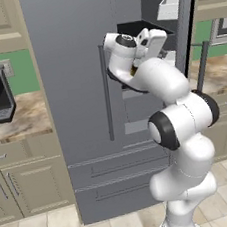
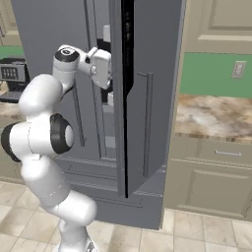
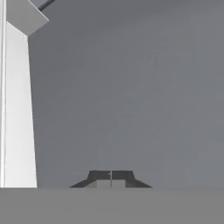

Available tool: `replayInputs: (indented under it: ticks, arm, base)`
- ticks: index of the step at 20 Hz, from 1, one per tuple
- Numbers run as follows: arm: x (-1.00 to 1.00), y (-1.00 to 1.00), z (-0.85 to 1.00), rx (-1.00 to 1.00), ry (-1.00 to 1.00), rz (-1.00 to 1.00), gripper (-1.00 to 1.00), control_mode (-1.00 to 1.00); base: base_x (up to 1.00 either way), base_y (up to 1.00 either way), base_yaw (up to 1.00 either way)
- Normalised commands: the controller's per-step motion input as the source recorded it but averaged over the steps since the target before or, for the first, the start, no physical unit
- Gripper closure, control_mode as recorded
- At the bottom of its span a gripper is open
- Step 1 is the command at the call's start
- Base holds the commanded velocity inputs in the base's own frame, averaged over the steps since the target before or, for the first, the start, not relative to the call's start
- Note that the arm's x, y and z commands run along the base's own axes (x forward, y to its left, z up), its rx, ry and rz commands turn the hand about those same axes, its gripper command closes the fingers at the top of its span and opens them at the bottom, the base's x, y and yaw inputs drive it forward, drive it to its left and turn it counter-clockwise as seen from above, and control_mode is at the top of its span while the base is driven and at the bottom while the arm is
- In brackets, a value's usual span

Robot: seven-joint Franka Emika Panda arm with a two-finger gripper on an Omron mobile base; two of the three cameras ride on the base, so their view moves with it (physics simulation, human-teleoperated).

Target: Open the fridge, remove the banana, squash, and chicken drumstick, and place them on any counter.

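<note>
Inside the fridge opening, closed hand.

fridge gap: right door swung out, dark opening upper right of left base view, narrow.
gap blocker: white bin on inside of right door.
hand spot: gripper, tips together, faces flat grey wall close ahead.
left door: closed, handle mid-frame.
counter: bare at mid right of right base view.
</note>
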Motion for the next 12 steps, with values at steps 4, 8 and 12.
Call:
replayInputs:
  ticks: [4,8,12]
  arm:
    - [-0.02,-0.94,-0.07,-0.01,0.0,-0.07,1.0,-1.0]
    - [-0.4,-1.0,-0.19,0.0,0.0,-0.06,1.0,-1.0]
    - [-0.6,-1.0,-0.13,0.0,0.0,-0.06,1.0,-1.0]
  base:
    - [0.0,0.0,0.0]
    - [0.0,0.0,0.0]
    - [0.0,0.0,0.0]
